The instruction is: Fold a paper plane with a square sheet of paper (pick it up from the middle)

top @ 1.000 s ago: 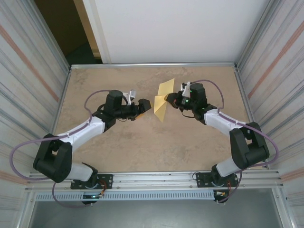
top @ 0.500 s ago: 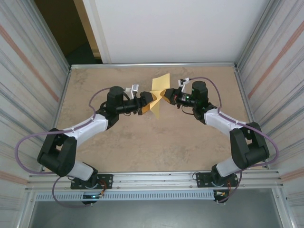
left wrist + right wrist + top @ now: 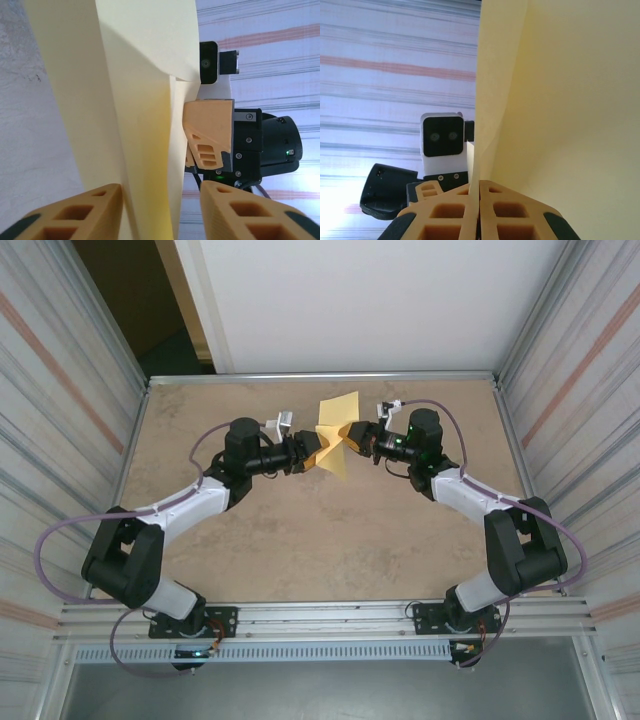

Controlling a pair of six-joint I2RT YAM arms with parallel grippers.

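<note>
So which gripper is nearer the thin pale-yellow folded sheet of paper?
Right. The right gripper is shut on the thin pale-yellow sheet of paper, touching it; the left gripper straddles the opposite side, jaws apart, not clamped.

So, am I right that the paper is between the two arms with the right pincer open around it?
Not quite: the right pincer is shut on the paper, as the right wrist view shows; the rest holds.

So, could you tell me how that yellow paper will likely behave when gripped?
Probably floppy: the paper bows and creases where the right claw pinches it. Likely very light: one thin pinch holds it aloft. It may crumple if the left claw closes askew.
</note>
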